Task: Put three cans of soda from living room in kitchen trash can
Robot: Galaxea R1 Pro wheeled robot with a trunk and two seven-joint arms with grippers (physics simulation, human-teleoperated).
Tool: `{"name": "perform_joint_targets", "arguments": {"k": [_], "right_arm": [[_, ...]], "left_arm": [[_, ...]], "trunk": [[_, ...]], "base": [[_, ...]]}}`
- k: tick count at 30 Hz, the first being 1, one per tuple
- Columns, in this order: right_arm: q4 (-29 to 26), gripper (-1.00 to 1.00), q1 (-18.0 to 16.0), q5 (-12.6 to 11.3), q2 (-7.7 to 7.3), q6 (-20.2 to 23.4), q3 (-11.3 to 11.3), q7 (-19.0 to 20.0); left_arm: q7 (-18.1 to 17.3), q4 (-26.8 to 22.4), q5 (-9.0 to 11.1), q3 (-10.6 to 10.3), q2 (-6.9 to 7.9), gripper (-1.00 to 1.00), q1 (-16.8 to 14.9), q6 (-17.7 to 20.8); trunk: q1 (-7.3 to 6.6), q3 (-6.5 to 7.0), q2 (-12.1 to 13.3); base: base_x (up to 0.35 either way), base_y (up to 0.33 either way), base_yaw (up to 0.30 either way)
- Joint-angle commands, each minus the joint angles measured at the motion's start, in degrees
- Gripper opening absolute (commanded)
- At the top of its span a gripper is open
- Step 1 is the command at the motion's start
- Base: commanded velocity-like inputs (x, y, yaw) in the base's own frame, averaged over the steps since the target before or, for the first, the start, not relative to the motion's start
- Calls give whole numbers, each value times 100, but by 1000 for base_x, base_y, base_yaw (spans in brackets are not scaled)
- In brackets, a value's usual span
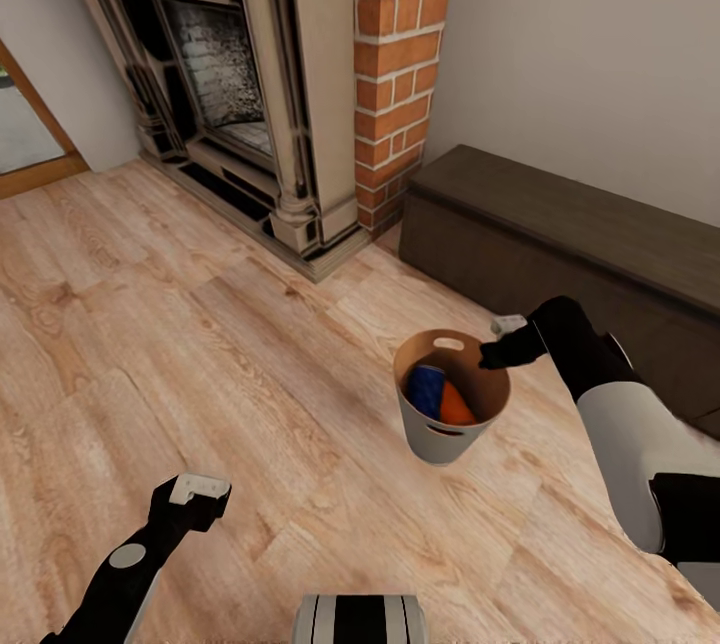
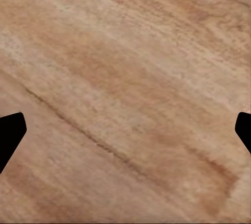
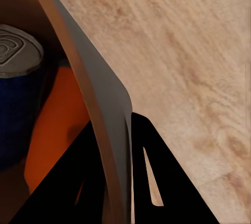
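The tash can hangs above the wood floor, a blue can and an orange can inside. The right gripper pinches its rim (one finger each side). The dark bench stands near behind. The left gripper is spread over bare floor.

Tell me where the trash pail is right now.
In the head view the pail hangs right of centre above the wood floor, its rim pinched by the right gripper, near the dark bench.
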Motion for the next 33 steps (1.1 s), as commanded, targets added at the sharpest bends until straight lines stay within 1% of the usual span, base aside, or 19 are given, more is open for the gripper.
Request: {"name": "perform_joint_targets", "arguments": {"k": [1, 7, 10, 12, 15, 17, 19, 28, 33], "right_arm": [[-71, -100, 30, -112, 3, 57, -4, 30], [-183, -100, 116, -117, -10, 57, -6, 38], [-214, -100, 153, -118, -6, 57, -106, 46], [-228, -100, 164, -117, 7, 57, -191, 48], [-229, -100, 171, -108, 10, 57, -234, 43], [-229, -100, 175, -106, 9, 57, -243, 42], [-232, -100, 178, -108, 8, 57, -250, 41], [-238, -100, 180, -110, 5, 57, -264, 41], [-238, -100, 180, -110, 0, 57, -267, 48]], "left_arm": [[0, 81, 2, 2, 0, 100, 0, 0], [0, 160, 2, 3, 0, 100, -1, 0], [1, 174, 1, 3, 0, 100, -1, 0], [-3, 178, 10, 3, 4, 100, -1, 0], [-2, 174, 38, 3, 6, 100, -1, 0], [-4, 173, 33, 4, 7, 100, -1, 0], [-6, 173, 24, 4, 8, 100, -1, 0], [-9, 172, 42, 4, 9, 100, -1, -3], [-2, 172, 49, 3, 9, 100, -1, -8]], "trunk": [[1, -13, -2], [17, -91, -10], [25, -130, -14], [25, -111, -14], [25, -83, -14], [25, -64, -14], [30, -90, -17], [30, -6, -17], [30, 15, -17]], "base": [[0, 0, 0], [0, 0, 0], [0, 0, 0], [0, 0, 0], [0, 0, 0], [0, 0, 13], [0, 0, 37], [0, 0, 18], [0, 0, 26]]}}
